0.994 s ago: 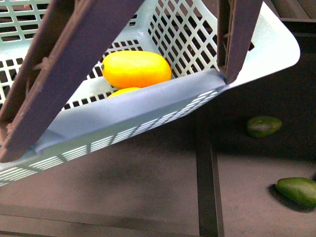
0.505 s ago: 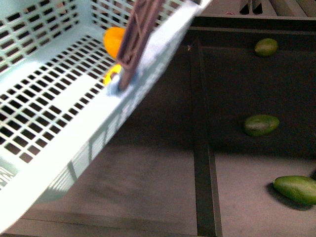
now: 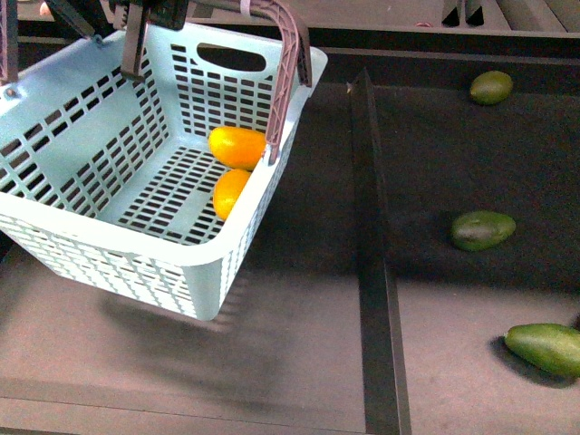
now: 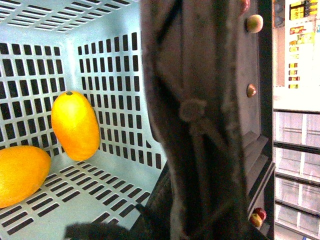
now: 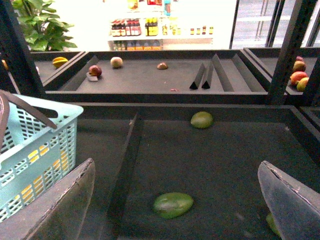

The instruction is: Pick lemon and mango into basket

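The basket point(image 3: 109, 237) fills the upper left of my front view, tilted, hanging above the dark shelf floor point(image 3: 299, 353) with its shadow lying below it. Its brown handle point(image 3: 288, 63) arches up at the top of the frame, where part of my left arm shows at the upper left edge. My left wrist view is filled at its centre by that handle point(image 4: 200, 120), pressed close against the lens, so I am clearly carrying the basket by it, yet I cannot tell from these frames how my left fingers are set.

Inside the basket lie 2 yellow-orange fruits against its right wall. The mango point(image 3: 238, 147) lies higher in the frame, just beside the foot of the handle; the lemon point(image 3: 230, 192) lies right below it on the slotted floor, with a small gap between them.

My right gripper point(image 5: 175, 200) is spread wide and holds nothing, its 2 fingers at the lower corners of the right wrist view.

Right of the shelf divider point(image 3: 372, 245), 3 green fruits lie well apart: at the upper right point(image 3: 491, 87), the middle right point(image 3: 483, 230) and the lower right point(image 3: 544, 349).
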Tool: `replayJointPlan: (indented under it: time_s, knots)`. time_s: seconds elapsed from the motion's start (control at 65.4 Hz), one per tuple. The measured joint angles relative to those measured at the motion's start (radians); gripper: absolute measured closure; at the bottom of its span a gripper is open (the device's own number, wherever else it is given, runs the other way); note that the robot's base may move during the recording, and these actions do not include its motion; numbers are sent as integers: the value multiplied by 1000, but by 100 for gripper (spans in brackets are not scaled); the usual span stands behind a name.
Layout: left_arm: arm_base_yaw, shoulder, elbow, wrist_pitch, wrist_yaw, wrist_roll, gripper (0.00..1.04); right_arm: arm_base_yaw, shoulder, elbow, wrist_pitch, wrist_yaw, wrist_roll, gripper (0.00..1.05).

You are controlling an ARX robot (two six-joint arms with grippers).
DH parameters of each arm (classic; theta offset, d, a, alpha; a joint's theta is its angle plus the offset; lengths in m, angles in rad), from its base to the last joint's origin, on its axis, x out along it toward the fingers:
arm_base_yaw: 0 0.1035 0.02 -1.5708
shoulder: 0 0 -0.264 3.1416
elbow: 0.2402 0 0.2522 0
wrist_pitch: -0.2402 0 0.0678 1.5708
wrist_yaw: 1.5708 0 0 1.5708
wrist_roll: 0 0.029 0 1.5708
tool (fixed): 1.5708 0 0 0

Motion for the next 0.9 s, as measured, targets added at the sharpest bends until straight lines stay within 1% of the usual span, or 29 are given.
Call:
replayJointPlan:
  time_s: [0.138,0.291,0.321,0.382,0.398,0.428,0.444,0.474,0.535,0.566,0.627,0.658,0.673,0.704,0.719,0.78,0.795,0.857,0.902]
  knots:
    - [10,46,-5,9,25,-45,101,0,0,0,0,0,0,9]
    - [10,46,-28,23,26,-70,100,0,0,0,0,0,0,9]
    - [10,45,-36,34,27,-77,96,0,0,0,0,0,0,9]
    - [11,38,-46,29,28,-88,82,0,0,0,0,0,0,9]
    - [11,37,-48,28,28,-90,80,0,0,0,0,0,0,9]
    - [13,27,-61,24,22,-103,73,0,0,0,0,0,0,9]
    - [13,26,-62,24,22,-105,72,0,0,0,0,0,0,9]
    - [16,13,-77,11,14,-122,65,0,0,0,0,0,0,9]
    - [23,-11,-103,-10,2,-144,54,0,0,0,0,0,0,9]
    - [29,-29,-117,-31,-5,-156,47,0,0,0,0,0,0,9]
    - [37,-59,-135,-67,-23,-153,36,0,0,0,0,0,0,9]
    - [43,-82,-141,-108,-36,-146,30,0,0,0,0,0,0,9]
    - [45,-89,-143,-117,-37,-143,28,0,0,0,0,0,0,9]
    - [51,-121,-158,-152,-43,-132,21,0,0,0,0,0,0,9]
    - [53,-129,-162,-161,-45,-131,19,0,0,0,0,0,0,9]
    - [58,-193,-196,-223,-68,-104,7,0,0,0,0,0,0,9]
    - [59,-212,-205,-244,-76,-95,5,0,0,0,0,0,0,9]
    - [55,-279,-238,-327,-95,-68,8,0,0,0,0,0,0,9]
    - [44,-348,-290,-351,-106,-43,7,0,0,0,0,0,0,9]
